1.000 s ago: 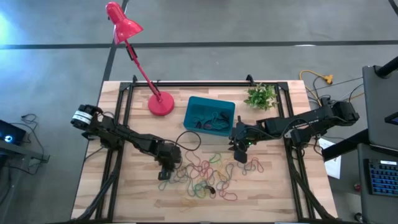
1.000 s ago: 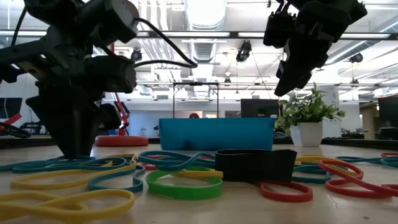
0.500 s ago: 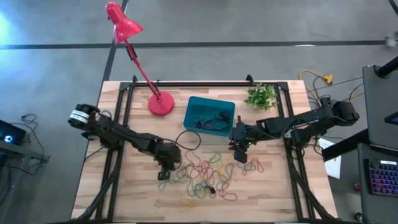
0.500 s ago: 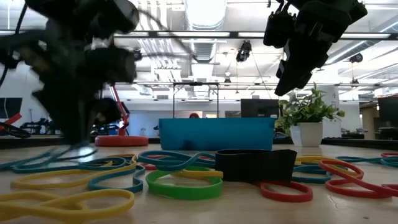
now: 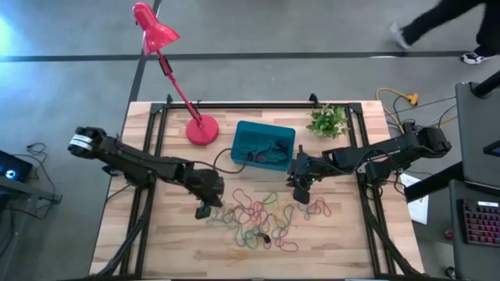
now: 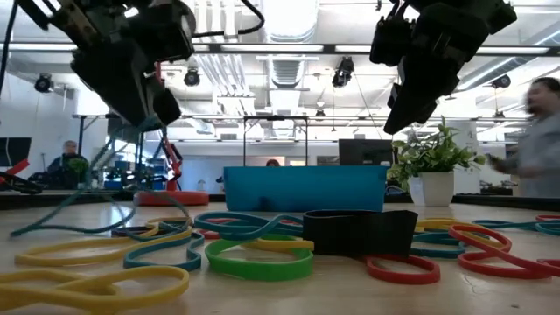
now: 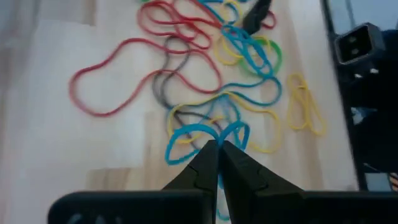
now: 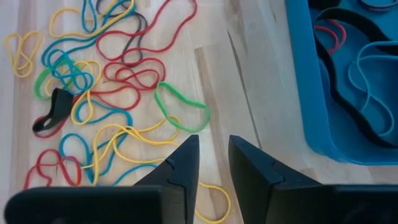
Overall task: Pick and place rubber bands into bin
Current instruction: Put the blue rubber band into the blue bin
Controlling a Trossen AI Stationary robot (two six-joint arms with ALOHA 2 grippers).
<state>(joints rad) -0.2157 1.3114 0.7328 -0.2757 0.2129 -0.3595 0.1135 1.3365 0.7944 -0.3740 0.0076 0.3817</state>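
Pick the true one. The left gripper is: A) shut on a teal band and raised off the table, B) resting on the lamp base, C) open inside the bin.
A: the left gripper is pinched shut on a teal band, and the low view shows strands hanging from it above the table.

Passing person (image 6: pixel 541 131) — blurred, cut off

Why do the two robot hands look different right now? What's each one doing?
The left gripper has its jaws shut on a teal rubber band and lifts it off the pile; the right gripper has its jaws open and holds nothing. The left gripper is over the pile's left edge; the right gripper hangs beside the bin. Both are dark, two-fingered, and raised above the table.
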